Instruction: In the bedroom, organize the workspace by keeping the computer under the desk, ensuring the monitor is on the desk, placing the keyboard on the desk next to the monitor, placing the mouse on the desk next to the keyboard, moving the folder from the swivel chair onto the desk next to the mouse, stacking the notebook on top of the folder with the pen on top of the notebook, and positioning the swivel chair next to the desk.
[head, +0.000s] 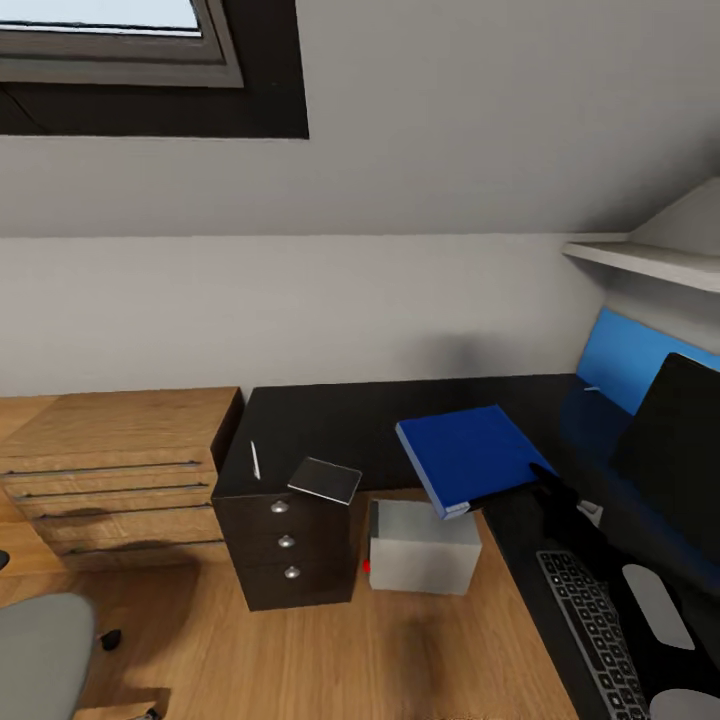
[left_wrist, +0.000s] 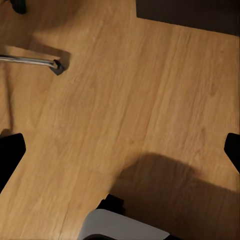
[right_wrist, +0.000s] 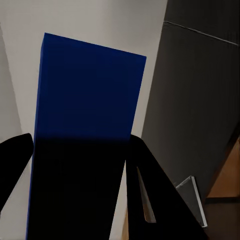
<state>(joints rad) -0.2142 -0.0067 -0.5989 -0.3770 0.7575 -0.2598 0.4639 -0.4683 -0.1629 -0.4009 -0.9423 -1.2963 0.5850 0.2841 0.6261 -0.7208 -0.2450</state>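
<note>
Pale grey wall and a sloped ceiling with a dark-framed window are seen above an L-shaped black surface that runs along the wall and turns down the right side of the head view. Warm oak flooring is laid beneath, and a wooden drawer chest is set just left of the surface. A dark drawer unit is placed under the surface's left end, with the grey computer on the floor beside it, partly under the surface edge. The black monitor is stood on the right run of the surface, the keyboard lying in front of it and the white mouse just beside the keyboard. A corner of the grey swivel chair is visible at lower left.

The blue folder is held tilted above the surface's inner corner by the right gripper; in the right wrist view its fingers are clamped on the folder's near edge. A small grey notebook is lying on the surface's left end, overhanging the front edge, with the pen just beside it. The left gripper is hung over the floor, fingers wide apart, holding nothing.
</note>
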